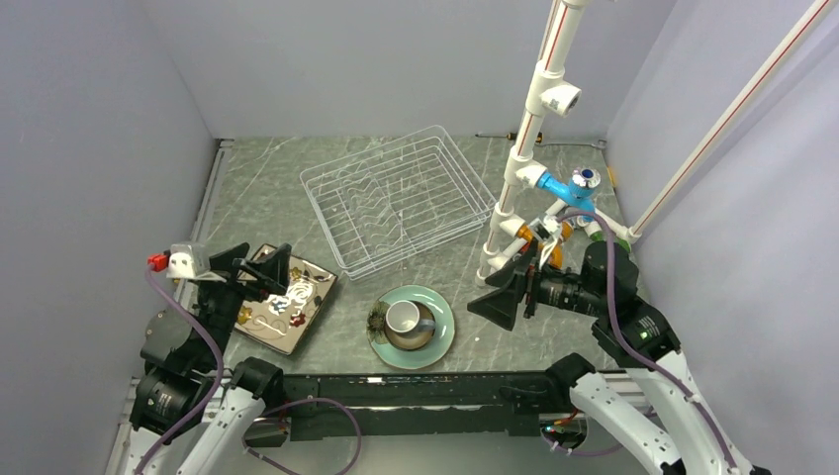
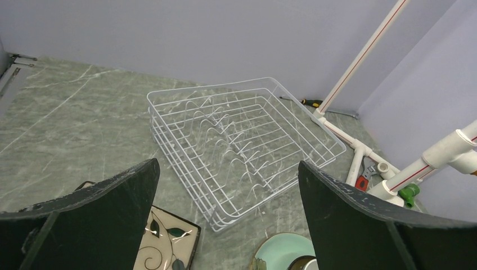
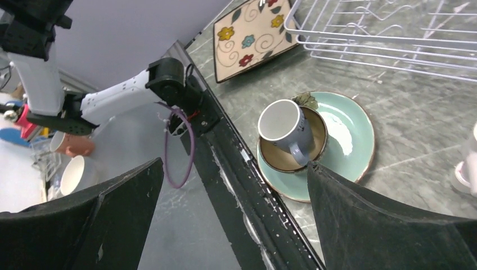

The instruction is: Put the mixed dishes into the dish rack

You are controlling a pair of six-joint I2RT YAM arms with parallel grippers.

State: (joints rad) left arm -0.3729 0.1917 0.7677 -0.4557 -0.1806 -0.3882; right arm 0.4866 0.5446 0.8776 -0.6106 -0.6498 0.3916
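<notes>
The white wire dish rack (image 1: 396, 203) sits mid-table, turned at an angle, with nothing in it; it is in the middle of the left wrist view (image 2: 242, 140). Near the front edge a pale green plate (image 1: 443, 336) holds a brown bowl (image 3: 281, 159), and a small grey mug (image 3: 284, 126) sits in the bowl. A cream floral square plate (image 1: 287, 307) lies to the left. My left gripper (image 1: 265, 265) hovers open above that square plate (image 2: 163, 242). To the right of the green plate (image 3: 349, 135), my right gripper (image 1: 495, 292) also hangs open. Neither holds anything.
A white pipe stand with coloured fittings (image 1: 534, 148) rises right of the rack. A screwdriver (image 2: 309, 103) lies by the back wall and a red-handled wrench (image 2: 363, 179) lies beside the pipes. Grey walls close in three sides; a black rail (image 3: 225, 140) marks the front edge.
</notes>
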